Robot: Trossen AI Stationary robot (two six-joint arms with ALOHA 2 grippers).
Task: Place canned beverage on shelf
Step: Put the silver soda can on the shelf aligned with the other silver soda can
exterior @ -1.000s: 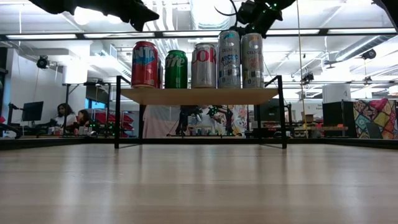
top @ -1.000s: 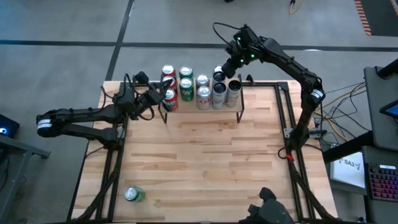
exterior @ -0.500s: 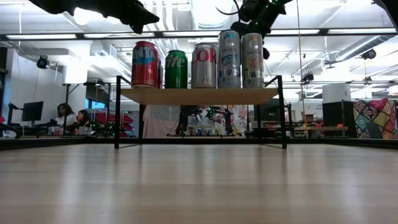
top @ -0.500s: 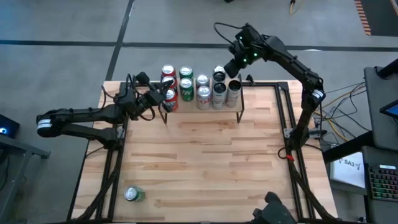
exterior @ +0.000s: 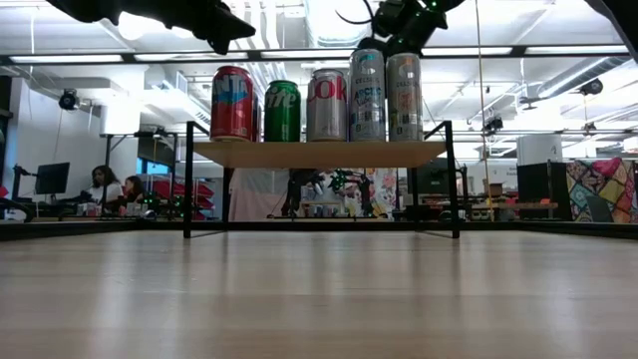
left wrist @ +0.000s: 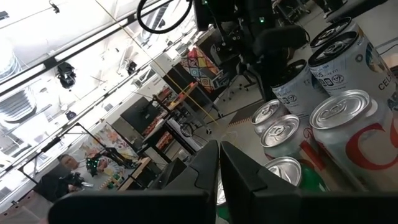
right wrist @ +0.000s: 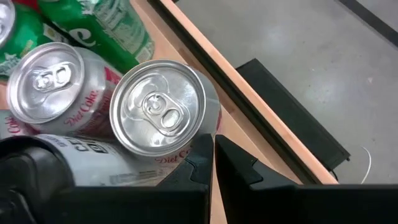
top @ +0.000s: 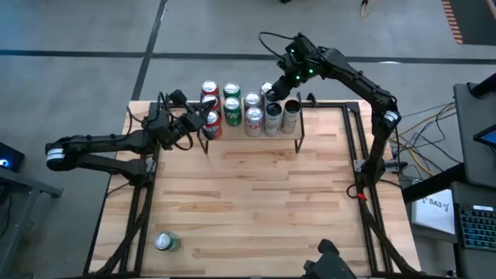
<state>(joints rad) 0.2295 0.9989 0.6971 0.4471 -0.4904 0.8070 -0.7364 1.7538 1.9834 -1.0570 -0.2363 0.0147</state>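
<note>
The shelf (exterior: 319, 153) stands at the table's far side (top: 248, 142) and carries several upright cans (top: 252, 116), red, green and silver. A green can (top: 167, 242) stands upright on the table near the front left corner. My right gripper (top: 274, 90) hangs shut above the shelf's far right cans, its fingertips (right wrist: 213, 149) beside a silver Diet Coke can (right wrist: 158, 109). My left gripper (top: 198, 124) is shut and empty at the shelf's left end, above the can tops (left wrist: 219, 155). My right gripper's shut fingertips (right wrist: 205, 149) stand close against the side of the silver Diet Coke can, just under its rim (right wrist: 202, 127), coming from above. I cannot tell whether they touch it. The can stands upright on the shelf.
The shelf's black legs (exterior: 187, 179) stand on the wooden tabletop (top: 256, 201). Black rails (top: 353, 147) run along the table's sides. Broad bare tabletop lies between the shelf and the near edge. People sit in the room behind, at the low view's left (exterior: 100, 184).
My right gripper has gone a little toward the table's left edge above the shelf's far right cans, staying shut. The cans and my left arm have kept still.
</note>
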